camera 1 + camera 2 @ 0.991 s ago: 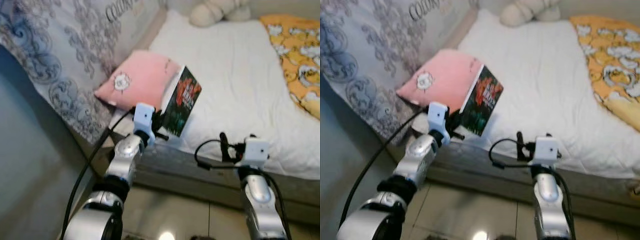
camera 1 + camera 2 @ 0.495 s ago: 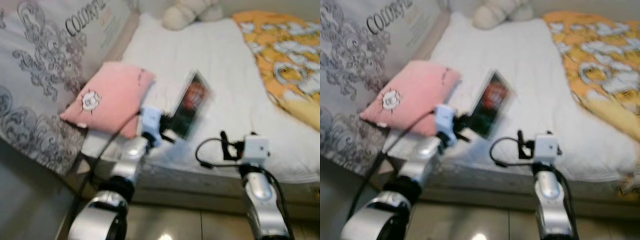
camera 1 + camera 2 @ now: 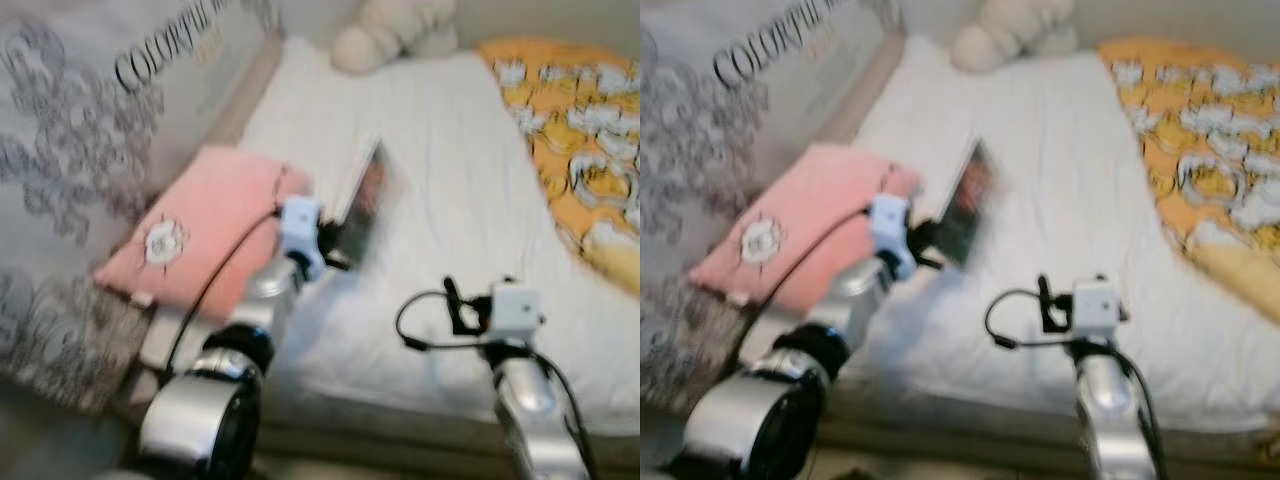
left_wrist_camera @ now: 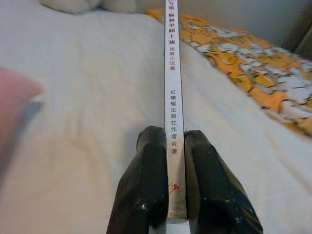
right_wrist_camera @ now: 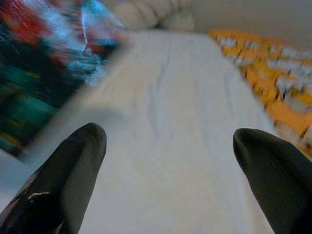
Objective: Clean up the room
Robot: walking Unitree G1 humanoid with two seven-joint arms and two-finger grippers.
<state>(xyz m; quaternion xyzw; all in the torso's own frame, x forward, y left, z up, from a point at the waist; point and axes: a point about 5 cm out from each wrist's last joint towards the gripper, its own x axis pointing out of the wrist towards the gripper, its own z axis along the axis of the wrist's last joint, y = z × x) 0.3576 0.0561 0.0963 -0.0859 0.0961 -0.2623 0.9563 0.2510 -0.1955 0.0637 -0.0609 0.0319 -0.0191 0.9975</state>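
Note:
My left gripper [image 4: 173,161] is shut on a thin book [image 3: 362,208] with a dark red-and-green cover, holding it upright by its white spine [image 4: 173,92] above the white bed sheet [image 3: 460,170]. A pink pillow [image 3: 195,235] lies on the bed just left of that arm. My right gripper [image 5: 170,170] hangs open over the sheet near the bed's front edge, and the book's cover [image 5: 44,73] shows blurred to its left. In the eye views the right arm's wrist block [image 3: 512,308] sits low at the right.
An orange patterned blanket [image 3: 585,130] covers the bed's right side. A cream plush toy [image 3: 390,35] rests at the far end. A grey patterned headboard panel [image 3: 90,130] with lettering runs along the left. The picture is blurred.
The camera has shifted and come closer to the bed. My left arm has carried the book forward, from the bed's near edge to over the sheet beside the pillow. The right arm has also moved forward.

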